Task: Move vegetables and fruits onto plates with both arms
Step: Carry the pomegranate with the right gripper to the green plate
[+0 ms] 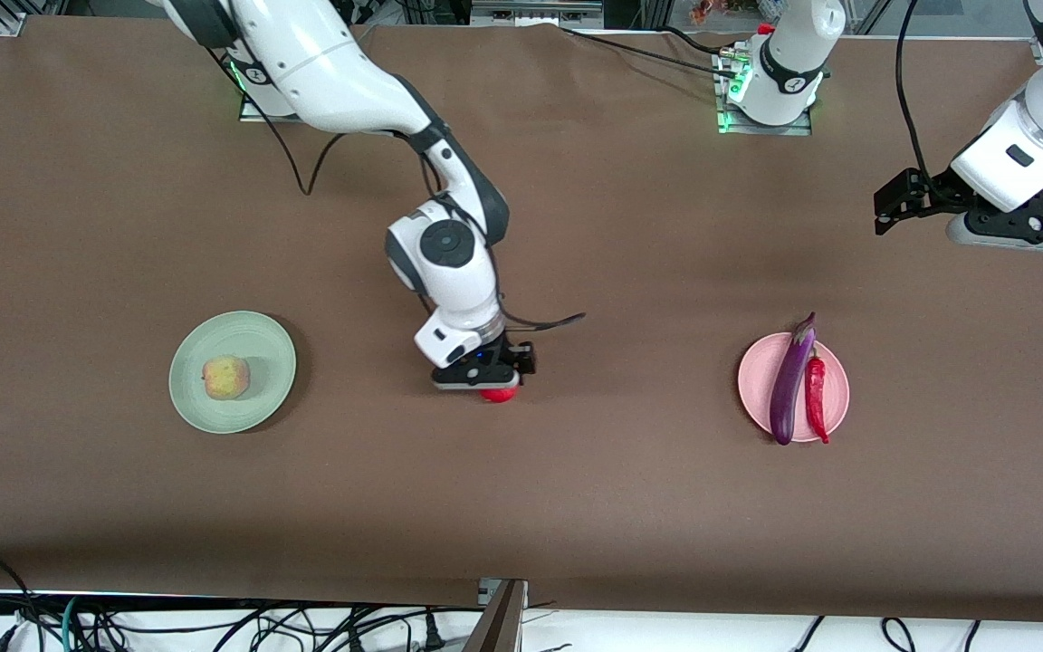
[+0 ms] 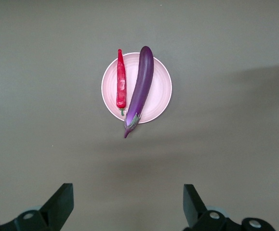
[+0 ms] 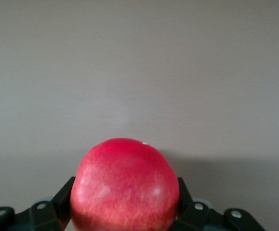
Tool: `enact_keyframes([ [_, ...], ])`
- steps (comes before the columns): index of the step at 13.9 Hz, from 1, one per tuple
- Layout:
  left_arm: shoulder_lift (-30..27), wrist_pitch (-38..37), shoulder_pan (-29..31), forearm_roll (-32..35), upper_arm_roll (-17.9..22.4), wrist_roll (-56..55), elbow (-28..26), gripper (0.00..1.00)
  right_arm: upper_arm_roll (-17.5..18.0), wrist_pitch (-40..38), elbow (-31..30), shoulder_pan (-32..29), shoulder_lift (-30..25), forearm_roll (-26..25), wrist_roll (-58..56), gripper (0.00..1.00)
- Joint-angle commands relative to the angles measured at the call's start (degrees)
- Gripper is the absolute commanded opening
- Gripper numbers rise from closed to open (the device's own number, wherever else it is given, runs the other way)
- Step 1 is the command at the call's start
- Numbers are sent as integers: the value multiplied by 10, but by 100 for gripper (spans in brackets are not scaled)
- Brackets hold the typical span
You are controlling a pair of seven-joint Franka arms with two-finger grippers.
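No brand, label or writing could be read anywhere on the brown table (image 1: 123,226). The eggplant (image 1: 792,382) and red chili pepper (image 1: 816,397) lay side by side on the pink plate (image 1: 754,385) toward the left arm's end, and the yellowish-green fruit (image 1: 226,377) sat on the pale green plate (image 1: 270,353) toward the right arm's end. The right gripper (image 1: 488,380) was down at mid-table, clamped around the red fruit (image 3: 125,185), while the waiting left gripper (image 2: 128,204) hung spread wide and empty over the table near the pink plate.

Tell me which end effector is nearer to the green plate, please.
The right. The right end effector is shut on the red fruit at the table's middle, well short of the green plate. The left end effector waits open, high over the left arm's end, above the pink plate.
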Motion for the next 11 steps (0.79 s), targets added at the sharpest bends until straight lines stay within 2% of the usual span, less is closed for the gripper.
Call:
enact_keyframes([
  [1, 3, -2, -2, -5, 1, 9, 10, 100, 10, -126, -19, -61, -64, 6, -122, 41],
  [6, 3, -2, -2, -5, 1, 9, 10, 100, 8, -256, -24, -177, -90, 9, -328, 41],
  [11, 3, -2, -3, -5, 0, 10, 11, 100, 6, -237, -71, -247, -79, 9, -384, 41],
])
